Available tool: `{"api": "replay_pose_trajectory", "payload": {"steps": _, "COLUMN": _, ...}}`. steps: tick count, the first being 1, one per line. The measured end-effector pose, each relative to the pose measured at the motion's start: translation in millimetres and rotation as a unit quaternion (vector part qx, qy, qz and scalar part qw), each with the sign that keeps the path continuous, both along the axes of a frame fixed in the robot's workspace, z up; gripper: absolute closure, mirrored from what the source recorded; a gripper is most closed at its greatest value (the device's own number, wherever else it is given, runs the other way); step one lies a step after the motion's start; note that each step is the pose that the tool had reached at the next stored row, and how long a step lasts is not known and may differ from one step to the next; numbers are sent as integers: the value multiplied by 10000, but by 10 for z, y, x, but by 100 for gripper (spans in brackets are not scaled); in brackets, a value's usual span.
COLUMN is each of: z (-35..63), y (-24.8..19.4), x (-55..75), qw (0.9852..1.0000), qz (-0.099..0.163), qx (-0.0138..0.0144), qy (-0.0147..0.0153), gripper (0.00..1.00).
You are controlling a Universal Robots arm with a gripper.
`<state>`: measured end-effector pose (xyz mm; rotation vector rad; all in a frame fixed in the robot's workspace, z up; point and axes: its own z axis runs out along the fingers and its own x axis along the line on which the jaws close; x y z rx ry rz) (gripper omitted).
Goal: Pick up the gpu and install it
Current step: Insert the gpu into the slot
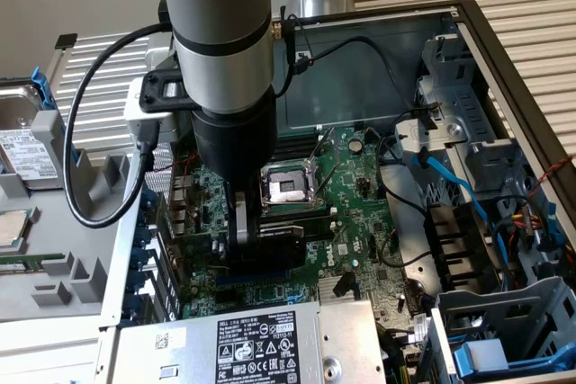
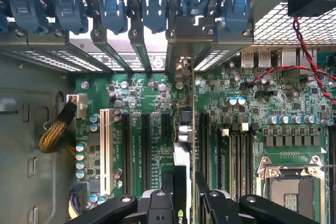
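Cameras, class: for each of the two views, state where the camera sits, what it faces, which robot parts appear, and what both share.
Exterior view: off the arm, above the open computer case, looking down at the motherboard; arm and pincer show.
Wrist view: on the wrist, facing the motherboard and slots; pincer holds the gpu edge-on.
Shared: motherboard, CPU socket, gpu.

From my station I can't see the slot under the thin edge-on green-and-black gpu card (image 2: 182, 145), the wide grey arm (image 1: 216, 33) hides its upper part, and the white label's (image 1: 256, 348) print is unreadable.
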<state>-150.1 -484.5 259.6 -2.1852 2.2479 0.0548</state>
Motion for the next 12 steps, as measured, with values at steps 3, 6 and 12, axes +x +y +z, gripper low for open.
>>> {"api": "replay_pose_trajectory", "payload": {"steps": 3, "z": -5, "y": 3, "x": 0, "qw": 10000, "qz": 0, "qx": -1, "qy": 0, "gripper": 73}}
{"api": "replay_pose_trajectory", "payload": {"steps": 6, "z": -7, "y": 4, "x": 0, "qw": 10000, "qz": 0, "qx": -4, "qy": -1, "gripper": 73}}
{"api": "replay_pose_trajectory", "payload": {"steps": 12, "z": -8, "y": 6, "x": -1, "qw": 10000, "qz": 0, "qx": -11, "qy": 0, "gripper": 73}}
